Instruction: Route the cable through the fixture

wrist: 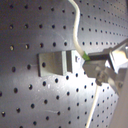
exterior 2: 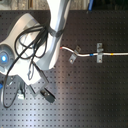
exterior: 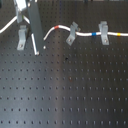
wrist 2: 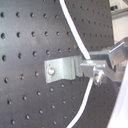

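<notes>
Jaws pinch the cable [wrist: 76,30] at the fixture [wrist: 56,63], mid-seating; next, press the cord into its notch.

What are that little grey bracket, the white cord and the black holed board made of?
The fixture looks like bent sheet metal, dull grey with a soft sheen and a screw hole. The cable seems plastic- or rubber-coated cord: smooth, white, curving freely. The board looks like matte black metal, probably anodised, though that is uncertain.
</notes>
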Available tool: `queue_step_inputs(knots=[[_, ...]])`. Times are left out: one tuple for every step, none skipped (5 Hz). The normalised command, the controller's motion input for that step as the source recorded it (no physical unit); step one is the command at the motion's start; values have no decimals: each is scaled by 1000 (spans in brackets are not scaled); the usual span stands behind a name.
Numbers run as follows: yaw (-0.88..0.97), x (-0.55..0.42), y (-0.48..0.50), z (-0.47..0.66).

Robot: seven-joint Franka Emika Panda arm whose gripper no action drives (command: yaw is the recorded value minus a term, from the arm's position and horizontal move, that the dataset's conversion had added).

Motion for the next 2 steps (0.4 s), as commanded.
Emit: queue_step_inputs(knots=[[-109,-255,-233,95],[0,-373,-142,146]])
